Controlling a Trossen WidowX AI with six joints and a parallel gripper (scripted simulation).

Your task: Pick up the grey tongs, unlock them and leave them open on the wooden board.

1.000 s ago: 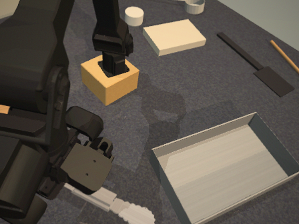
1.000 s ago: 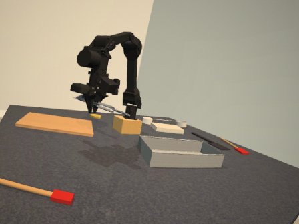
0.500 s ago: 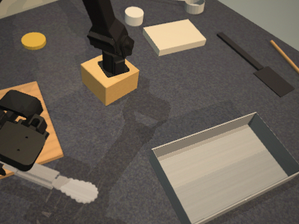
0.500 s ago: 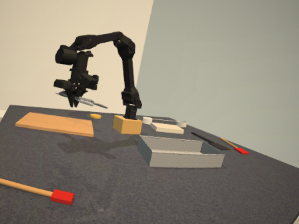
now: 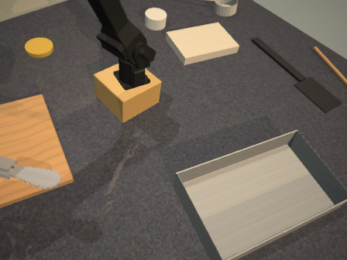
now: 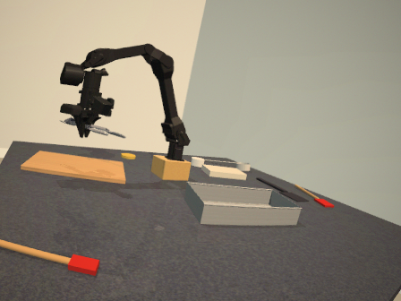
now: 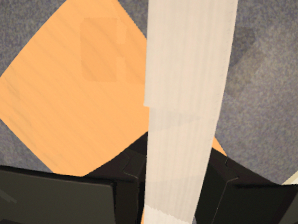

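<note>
The grey tongs (image 5: 39, 177) (image 6: 105, 131) (image 7: 185, 65) are held in the air above the wooden board (image 5: 29, 128) (image 6: 67, 166) (image 7: 55, 100). In the exterior view they look close to level, with their right end a little lower. Their scalloped tip end shows over the board's near right corner in the top view. My gripper (image 6: 84, 133) (image 7: 168, 139) is shut on the tongs around their middle and points down. It is out of view in the top view. How far the tongs' arms stand apart cannot be told. The roasting tin (image 5: 240, 156) (image 6: 248, 216) is empty.
The arm's base stands on an orange block (image 5: 141, 102) (image 6: 172, 171) between board and tin. A yellow disc (image 5: 39, 47) (image 6: 128, 156), white cylinder (image 5: 156, 19), cream slab (image 5: 203, 42) and black spatula (image 5: 317, 94) lie further off. A red-headed stick (image 6: 83, 264) lies in front.
</note>
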